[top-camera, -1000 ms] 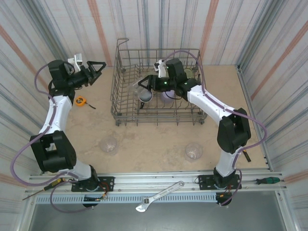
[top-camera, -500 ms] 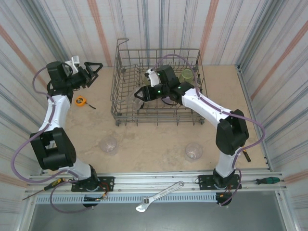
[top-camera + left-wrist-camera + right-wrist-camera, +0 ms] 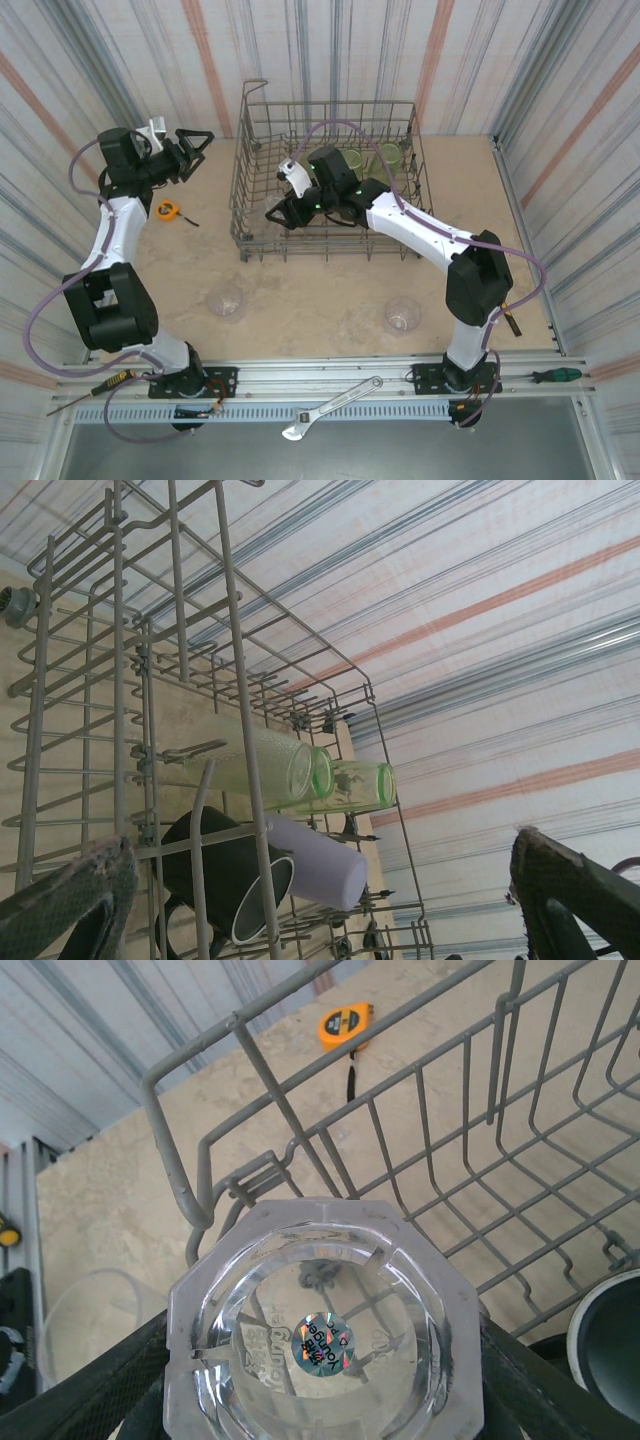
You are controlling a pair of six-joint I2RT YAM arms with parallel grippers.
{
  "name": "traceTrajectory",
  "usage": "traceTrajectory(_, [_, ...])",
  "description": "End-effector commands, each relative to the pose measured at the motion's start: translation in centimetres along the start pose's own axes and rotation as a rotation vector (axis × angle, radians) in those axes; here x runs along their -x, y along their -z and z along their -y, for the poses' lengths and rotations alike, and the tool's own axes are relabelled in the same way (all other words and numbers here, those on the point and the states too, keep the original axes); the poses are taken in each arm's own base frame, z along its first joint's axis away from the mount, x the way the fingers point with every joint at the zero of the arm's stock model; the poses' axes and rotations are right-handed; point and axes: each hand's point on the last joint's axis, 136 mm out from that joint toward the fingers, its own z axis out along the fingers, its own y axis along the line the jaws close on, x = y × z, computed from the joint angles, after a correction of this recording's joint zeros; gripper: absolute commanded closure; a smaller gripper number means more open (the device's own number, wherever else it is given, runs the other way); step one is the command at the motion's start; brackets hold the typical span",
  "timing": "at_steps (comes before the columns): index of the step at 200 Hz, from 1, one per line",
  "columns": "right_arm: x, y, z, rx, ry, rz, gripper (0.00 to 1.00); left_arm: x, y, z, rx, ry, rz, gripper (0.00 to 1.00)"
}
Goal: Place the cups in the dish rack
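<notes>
The grey wire dish rack [image 3: 330, 102] stands at the back middle of the table. My right gripper [image 3: 278, 213] reaches into its near-left corner, shut on a clear cup [image 3: 325, 1345] whose octagonal base faces the wrist camera, with a black finger [image 3: 95, 1390] on either side. Three yellow-green cups [image 3: 275, 765] [image 3: 362, 784], a black cup [image 3: 215, 875] and a lavender cup [image 3: 322, 862] lie inside the rack [image 3: 225, 610]. Two more clear cups [image 3: 225, 300] [image 3: 403, 314] stand on the table in front. My left gripper [image 3: 195, 140] hangs open and empty, raised left of the rack.
An orange tape measure [image 3: 167, 209] lies on the table left of the rack, below my left arm. A wrench [image 3: 330, 408] and screwdrivers [image 3: 553, 375] rest on the rail at the near edge. Striped walls close in the table on three sides.
My right arm has shifted a little left and nearer over the rack with the clear cup, turning as it went. The left gripper drew back slightly left and stays open.
</notes>
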Motion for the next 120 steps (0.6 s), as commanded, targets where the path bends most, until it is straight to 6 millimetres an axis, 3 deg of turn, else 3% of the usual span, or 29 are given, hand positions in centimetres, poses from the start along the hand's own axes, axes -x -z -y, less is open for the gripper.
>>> traceTrajectory(1, [0.5,0.6,-1.0,0.014,0.101,0.011,0.58,0.7,0.2,0.7,-0.018,-0.021,0.011,0.01])
traceTrajectory(120, [-1.0,-2.8,0.0,0.0,0.207,-0.067,0.6,0.6,0.2,0.6,-0.022,-0.011,0.015,0.01])
